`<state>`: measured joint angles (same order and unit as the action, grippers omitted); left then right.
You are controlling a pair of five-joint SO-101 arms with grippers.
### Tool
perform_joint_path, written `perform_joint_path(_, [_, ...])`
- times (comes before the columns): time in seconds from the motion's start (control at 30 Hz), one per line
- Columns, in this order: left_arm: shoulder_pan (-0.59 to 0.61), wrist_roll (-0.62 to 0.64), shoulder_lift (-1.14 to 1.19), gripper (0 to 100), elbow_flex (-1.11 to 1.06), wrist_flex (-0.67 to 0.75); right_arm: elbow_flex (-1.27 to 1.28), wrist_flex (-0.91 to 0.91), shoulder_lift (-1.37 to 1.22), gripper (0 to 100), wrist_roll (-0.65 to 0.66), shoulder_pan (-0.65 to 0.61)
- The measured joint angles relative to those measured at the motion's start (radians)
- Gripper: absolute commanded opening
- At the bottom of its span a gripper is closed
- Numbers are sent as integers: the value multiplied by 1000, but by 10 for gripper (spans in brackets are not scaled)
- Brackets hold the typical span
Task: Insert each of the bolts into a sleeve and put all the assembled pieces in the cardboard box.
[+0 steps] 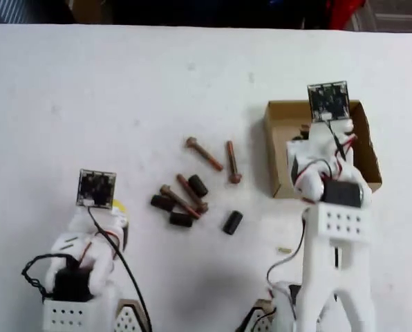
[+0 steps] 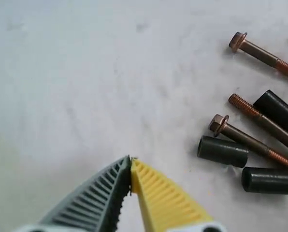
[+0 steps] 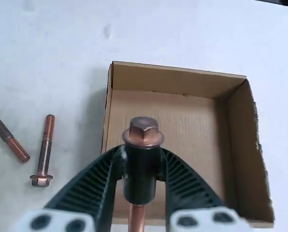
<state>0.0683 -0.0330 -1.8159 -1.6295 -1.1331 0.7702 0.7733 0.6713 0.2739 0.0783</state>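
Note:
My right gripper [image 3: 141,155] is shut on a black sleeve [image 3: 140,180] with a copper bolt [image 3: 142,131] pushed through it, head up, held above the floor of the cardboard box [image 3: 178,79]. My left gripper [image 2: 130,168] is shut with nothing in it, its grey and yellow fingers meeting just above the bare table. Beside it lie loose bolts [image 2: 252,140] and black sleeves [image 2: 222,151]. From above, the pile of bolts [image 1: 204,153] and sleeves [image 1: 180,220] lies mid-table between the arms, and the box [image 1: 282,111] sits on the right under the right arm.
One sleeve [image 1: 232,222] lies apart, just to the right of the pile. Two bolts [image 3: 43,150] rest on the table just outside the box's wall. The white table [image 1: 123,90] runs wide and bare behind the pile.

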Motion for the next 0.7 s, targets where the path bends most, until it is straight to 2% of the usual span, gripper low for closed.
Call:
perform_joint_path(0.4, [0,0,0,22,-41,2,0,-374,-443,18,0,11])
perform_joint_path(0.63, [0,0,0,22,-64,46,0,-548,-591,20,0,12])
perform_joint_path(0.7, [0,0,0,22,-64,46,-2,-560,-605,50,0,11])
